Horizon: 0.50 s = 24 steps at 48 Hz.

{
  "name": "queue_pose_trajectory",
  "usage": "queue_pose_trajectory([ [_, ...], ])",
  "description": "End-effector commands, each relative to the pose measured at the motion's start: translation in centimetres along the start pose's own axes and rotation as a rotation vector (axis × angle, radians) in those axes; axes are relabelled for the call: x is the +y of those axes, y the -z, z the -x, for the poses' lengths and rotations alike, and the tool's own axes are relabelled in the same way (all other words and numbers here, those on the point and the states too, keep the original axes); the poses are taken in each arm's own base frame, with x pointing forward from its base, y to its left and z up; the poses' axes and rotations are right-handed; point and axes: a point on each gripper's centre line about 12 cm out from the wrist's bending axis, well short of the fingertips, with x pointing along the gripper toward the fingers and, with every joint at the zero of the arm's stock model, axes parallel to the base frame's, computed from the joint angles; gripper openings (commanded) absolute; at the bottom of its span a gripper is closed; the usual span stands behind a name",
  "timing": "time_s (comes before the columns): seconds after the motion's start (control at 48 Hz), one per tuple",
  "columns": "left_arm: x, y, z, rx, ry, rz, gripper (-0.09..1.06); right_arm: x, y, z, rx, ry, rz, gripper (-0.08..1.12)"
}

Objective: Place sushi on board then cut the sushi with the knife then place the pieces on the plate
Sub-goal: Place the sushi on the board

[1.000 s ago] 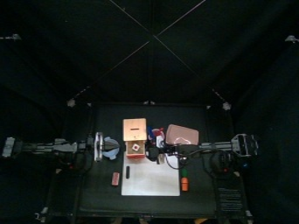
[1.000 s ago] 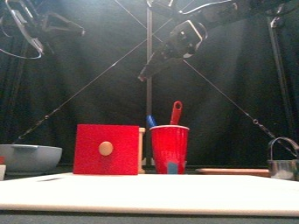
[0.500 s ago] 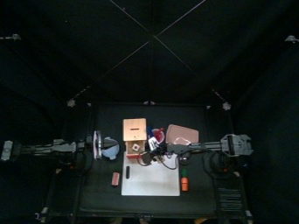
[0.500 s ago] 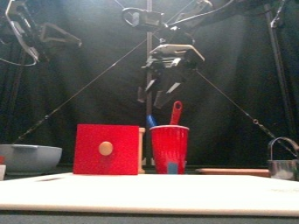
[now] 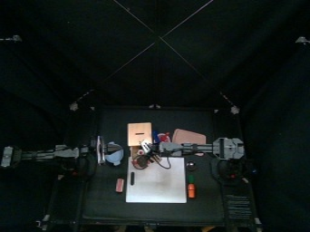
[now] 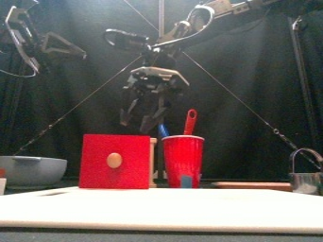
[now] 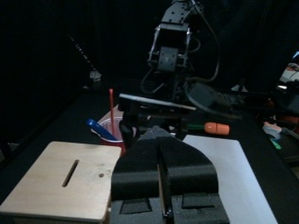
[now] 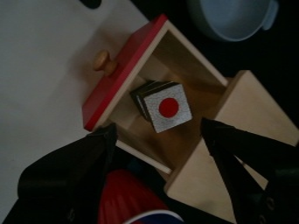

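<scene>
Right wrist view: right pincer (image 8: 159,125), spread empty, hangs straight over the sushi roll (image 8: 163,107), end face up in the open drawer (image 8: 197,70) at the counter's (image 5: 103,208) 11 o'clock; left pincer (image 7: 163,156), clenched, rests at 9 o'clock.

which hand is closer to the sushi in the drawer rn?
Right. The right hand hovers above the sushi in the open drawer; the left hand rests well off to its left, apart from it.

Black curtains (image 5: 72,54) close in a small black table (image 5: 103,208) — pale light (image 6: 113,11) glows overhead, near the back
</scene>
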Motion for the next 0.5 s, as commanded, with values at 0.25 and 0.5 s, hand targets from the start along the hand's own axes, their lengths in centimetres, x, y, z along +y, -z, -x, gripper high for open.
queue_pose_trajectory([
  [0.25, 0.1, 0.1, 0.0, 0.0, -0.003, -0.003, 0.01, -3.1, -0.4, 0.7, -0.022, 0.059, -0.005, 0.91],
  [0.5, 0.1, 0.6, 0.1, 0.012, -0.004, -0.002, 0.01, -2.5, -0.6, 0.0, -0.013, 0.036, 0.043, 0.79],
])
